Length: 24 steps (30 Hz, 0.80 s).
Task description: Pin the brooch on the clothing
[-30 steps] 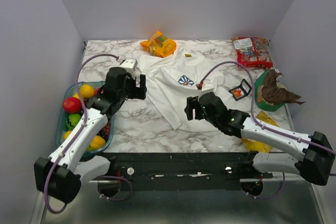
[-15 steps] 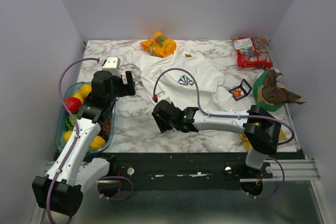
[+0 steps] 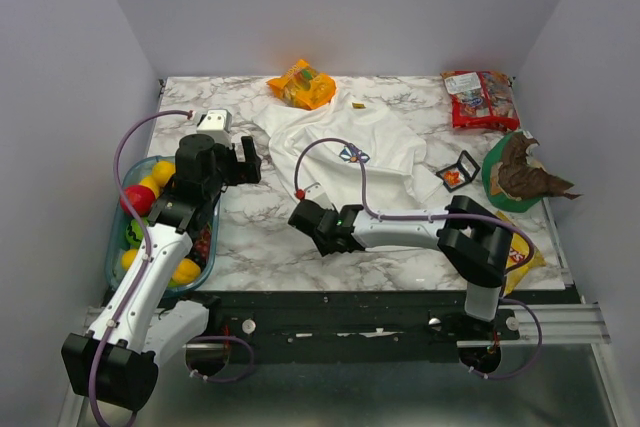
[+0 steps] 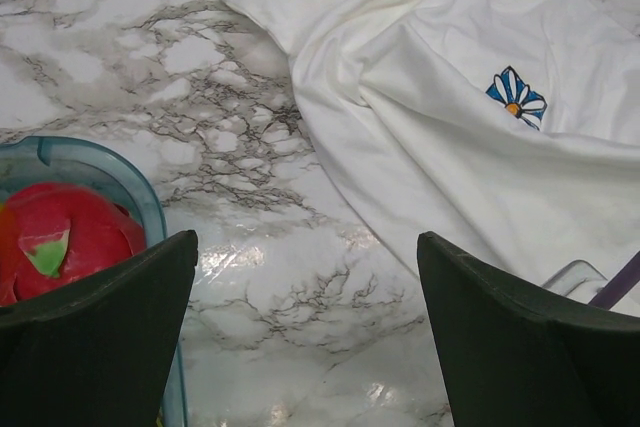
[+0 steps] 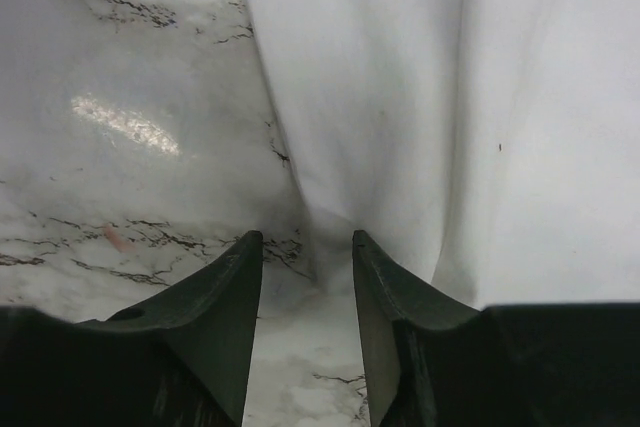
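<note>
Right gripper is reaching across to the near-left hem of the white T-shirt. A second ago it was hovering further right, over the lower part of the shirt. The left gripper is sitting back by the fruit tub, having barely moved in the last second. The right arm's purple cable is now looping over the daisy print, which was uncovered before.

Counting from above, two arms are working over one marble table. On it are lying one T-shirt, one brooch in a small black box just right of the shirt and apart from it, and one orange snack bag. One red snack bag, one green plate and one tub holding several fruits (too crowded to count) are also showing.

From the left wrist, the left gripper is standing wide apart over bare marble, holding nothing. One red fruit is lying in the tub to its left and the T-shirt, with its print, to its right.

From the right wrist, the right gripper is narrowing, with a ridge of the T-shirt running down into the gap. I cannot tell whether it is pinching the cloth.
</note>
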Each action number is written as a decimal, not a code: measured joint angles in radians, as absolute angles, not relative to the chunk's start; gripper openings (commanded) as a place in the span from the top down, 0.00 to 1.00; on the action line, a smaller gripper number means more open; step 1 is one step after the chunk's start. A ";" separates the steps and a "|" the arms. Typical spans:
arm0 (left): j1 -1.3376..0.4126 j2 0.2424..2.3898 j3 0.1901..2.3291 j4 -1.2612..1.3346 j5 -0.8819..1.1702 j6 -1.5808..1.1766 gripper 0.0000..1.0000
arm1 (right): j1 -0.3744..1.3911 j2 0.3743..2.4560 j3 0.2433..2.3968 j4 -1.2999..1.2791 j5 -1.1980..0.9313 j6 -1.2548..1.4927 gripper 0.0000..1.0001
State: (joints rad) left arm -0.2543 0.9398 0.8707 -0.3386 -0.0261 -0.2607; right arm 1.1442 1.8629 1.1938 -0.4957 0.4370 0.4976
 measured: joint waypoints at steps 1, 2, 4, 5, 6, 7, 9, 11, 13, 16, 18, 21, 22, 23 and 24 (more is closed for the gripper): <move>-0.254 0.939 0.871 -0.339 -0.025 -0.261 0.01 | 1.144 1.868 1.196 -0.498 0.443 0.498 0.56; -0.254 0.939 0.871 -0.339 -0.025 -0.262 0.01 | 1.144 1.874 1.198 -0.499 0.453 0.498 0.57; -0.254 0.939 0.871 -0.339 -0.022 -0.263 0.01 | 1.144 1.885 1.208 -0.500 0.464 0.499 0.61; -0.254 0.939 0.871 -0.339 -0.022 -0.263 0.01 | 1.144 1.890 1.212 -0.499 0.470 0.500 0.63; -0.254 0.939 0.871 -0.339 -0.021 -0.264 0.01 | 1.144 1.894 1.217 -0.499 0.474 0.501 0.70; -0.254 0.939 0.871 -0.339 -0.021 -0.264 0.01 | 1.144 1.899 1.221 -0.499 0.477 0.505 0.73; -0.254 0.939 0.871 -0.339 -0.019 -0.265 0.01 | 1.144 1.904 1.224 -0.495 0.479 0.511 0.83; -0.254 0.939 0.871 -0.339 -0.017 -0.267 0.01 | 1.144 1.905 1.224 -0.490 0.474 0.520 0.89; -0.254 0.939 0.871 -0.339 -0.017 -0.268 0.01 | 1.144 1.904 1.220 -0.483 0.467 0.527 0.96; -0.254 0.939 0.871 -0.339 -0.012 -0.271 0.01 | 1.144 1.900 1.213 -0.472 0.462 0.535 0.99; -0.254 0.939 0.871 -0.339 -0.005 -0.274 0.01 | 1.144 1.895 1.206 -0.465 0.457 0.538 0.99; -0.254 0.939 0.871 -0.339 0.004 -0.276 0.01 | 1.142 1.886 1.195 -0.452 0.439 0.537 0.99; -0.254 0.939 0.871 -0.339 0.006 -0.276 0.01 | 1.142 1.880 1.190 -0.444 0.427 0.535 0.99; -0.254 0.939 0.871 -0.339 0.009 -0.278 0.01 | 1.140 1.872 1.183 -0.435 0.402 0.533 0.99; -0.254 0.939 0.871 -0.339 0.010 -0.278 0.01 | 1.140 1.864 1.176 -0.426 0.374 0.531 0.99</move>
State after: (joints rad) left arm -0.2543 0.9390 0.8707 -0.3386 0.0105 -0.2779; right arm 1.1400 1.8645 1.1759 -0.4263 0.3737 0.5312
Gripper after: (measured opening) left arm 0.988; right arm 0.012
